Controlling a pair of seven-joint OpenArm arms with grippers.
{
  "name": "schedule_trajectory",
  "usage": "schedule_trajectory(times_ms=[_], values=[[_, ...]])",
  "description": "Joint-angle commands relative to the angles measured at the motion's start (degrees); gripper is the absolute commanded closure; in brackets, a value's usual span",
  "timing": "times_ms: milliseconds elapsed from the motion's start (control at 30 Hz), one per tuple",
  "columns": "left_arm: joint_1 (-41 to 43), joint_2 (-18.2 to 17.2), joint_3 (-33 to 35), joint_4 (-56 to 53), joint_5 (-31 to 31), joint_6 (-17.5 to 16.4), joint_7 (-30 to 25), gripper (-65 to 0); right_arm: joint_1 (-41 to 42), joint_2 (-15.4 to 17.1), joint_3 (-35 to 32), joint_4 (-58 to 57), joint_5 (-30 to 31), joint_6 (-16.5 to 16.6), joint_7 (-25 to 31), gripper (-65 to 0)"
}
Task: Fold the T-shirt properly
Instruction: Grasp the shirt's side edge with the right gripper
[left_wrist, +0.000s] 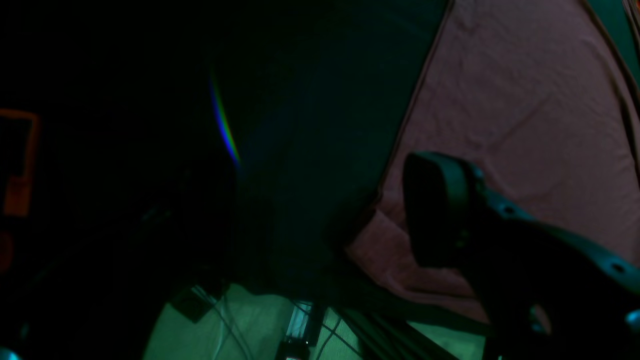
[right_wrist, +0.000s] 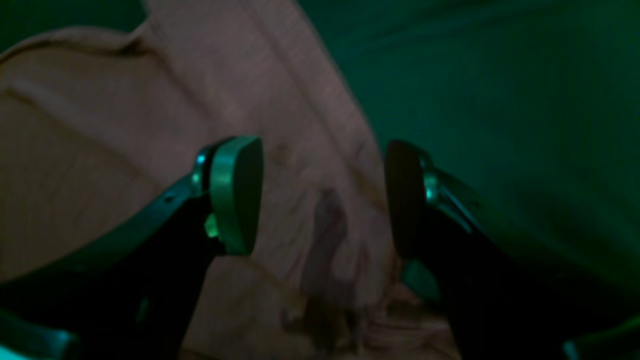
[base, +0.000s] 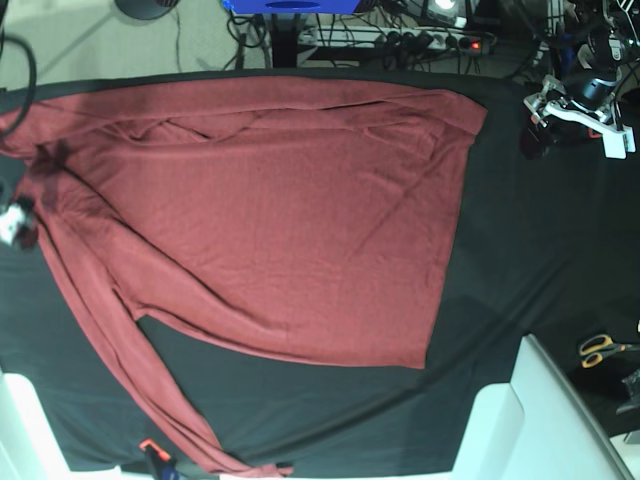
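Looking at the right end effector (right_wrist: 322, 200), its pads are spread apart over the T-shirt (base: 270, 220), nothing pinched. I'd re-grab at a seam edge there, not mid-cloth. The shirt lies flat on the black worktop (base: 520, 260), one sleeve (base: 110, 340) trailing long. Farther off, the left end effector (base: 540, 135) hangs clear beside the hem, apparently spread too.
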Motion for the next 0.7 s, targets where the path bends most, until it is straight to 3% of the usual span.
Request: schedule_trajectory(times_ms=[0,100,233,333,533,667], values=[[0.3,-0.7,-0.4,0.8,-1.0,-0.2,-1.1,-50.4,2.9,1.5,0.4,-0.3,-0.6,0.4,0.6,-36.5],[0.4,-0.7,-0.4,0.8,-1.0,-0.2,-1.1,-50.4,10.7,0.8,0.4,-6.5,-10.6,0.4,-1.6,-36.5],[0.4,-0.7,-0.4,0.8,-1.0,-0.2,-1.1,-50.4,21.6,-2.7,-1.5,-19.1,-27.8,0.8,-1.5,-36.5],[0.3,-0.7,-0.4,0.8,-1.0,-0.2,-1.1,-50.4,27.8,-4.5,-1.7,-28.6,-37.0,0.9,2.6,-36.6],[0.5,-0.7,-0.4,0.8,-1.0,-0.2,-1.1,-50.4,32.6,-4.9,-2.0,-39.8,-43.2,0.6,9.7,-36.6],[0.2,-0.8,-0.5,-0.9,-1.0,-0.2,-1.2,-50.4,33.9,-5.0,-2.0,-44.7,-43.9,0.5,13.4,-36.6]])
